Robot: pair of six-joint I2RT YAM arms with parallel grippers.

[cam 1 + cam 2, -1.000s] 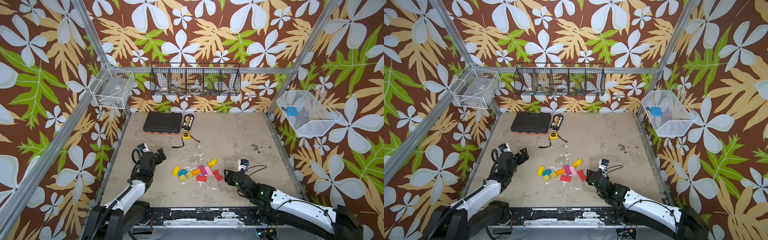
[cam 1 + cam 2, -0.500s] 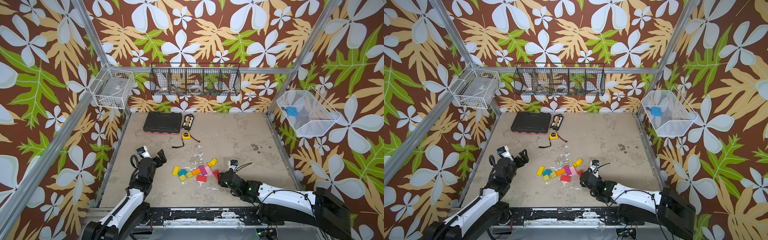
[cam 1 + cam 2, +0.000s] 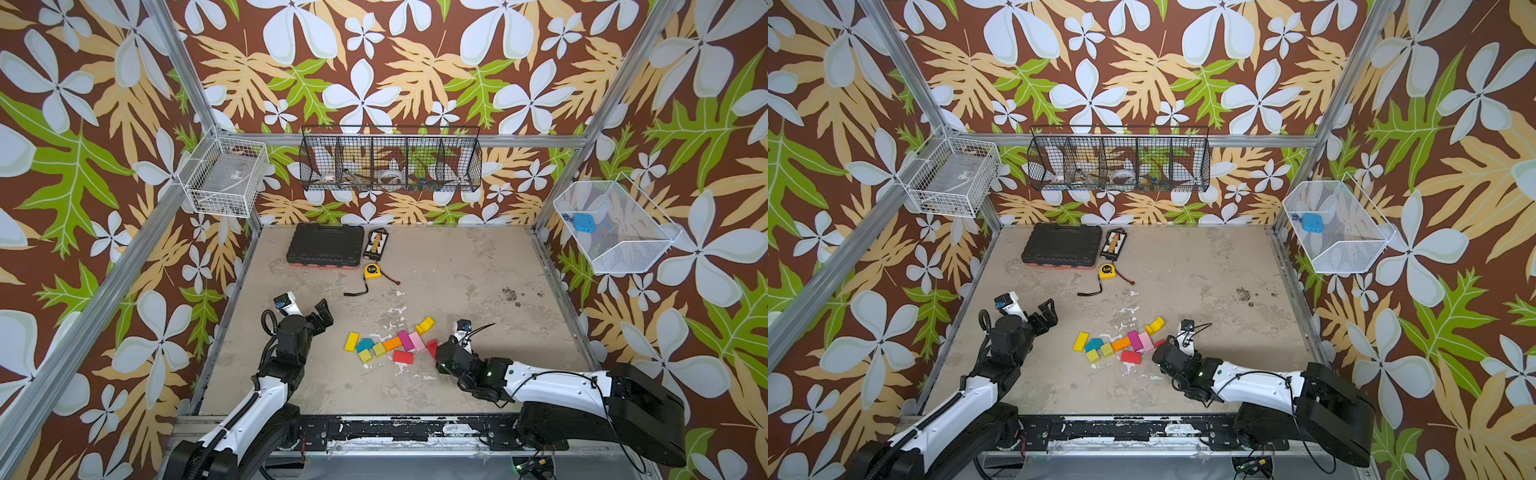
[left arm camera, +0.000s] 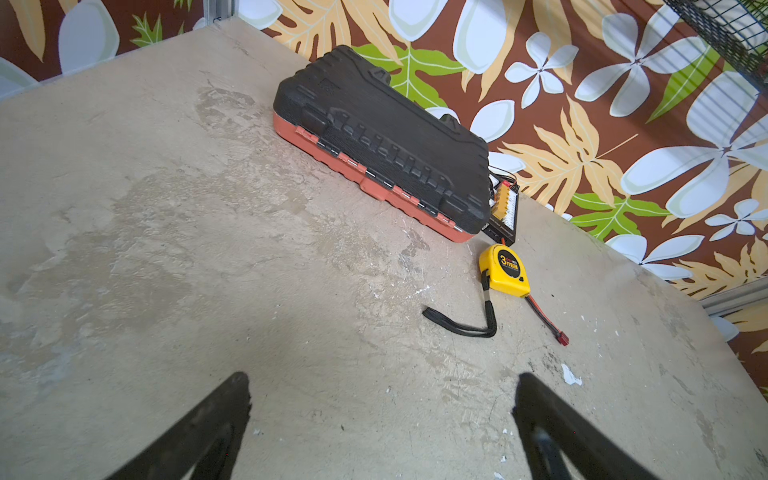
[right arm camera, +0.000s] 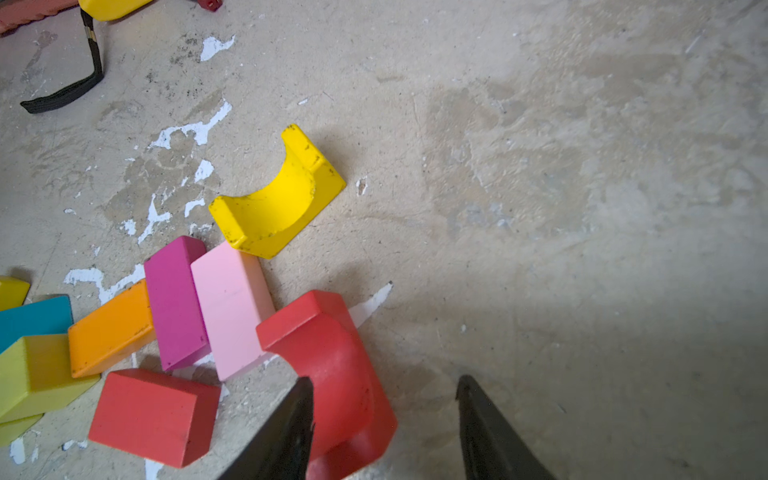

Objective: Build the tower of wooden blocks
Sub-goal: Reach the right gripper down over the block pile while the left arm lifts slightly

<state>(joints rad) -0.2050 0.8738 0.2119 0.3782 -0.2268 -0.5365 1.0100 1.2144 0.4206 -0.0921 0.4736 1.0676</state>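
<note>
Top views: wood blocks lie in a loose cluster on table, front-centre, btw the two arms.
Cluster, L to R: yellow brick, teal block, two lime cubes, orange brick, magenta brick, pink brick.
Front of row: red brick, just beside the orange/magenta pair.
Back-right end: yellow arch.
Contacts (R wrist view): magenta & pink lie side by side, touching. Orange butts against magenta. Yellow arch lies w/ its hollow up, one corner at the end of pink, looks touching.
Red arch: rightmost block, one end against pink brick.
Right gripper: low at right end of cluster, fingers apart, part of red arch in the gap. One finger overlaps the arch, contact can't tell. Other finger is clear of it, over bare table. Not clamped.
Left gripper: fingers wide apart, nothing btw them, above bare table, left of cluster and well apart from it.
Back of table: black tool case, small connector board beside it, yellow tape measure w/ black strap just in front.
</note>
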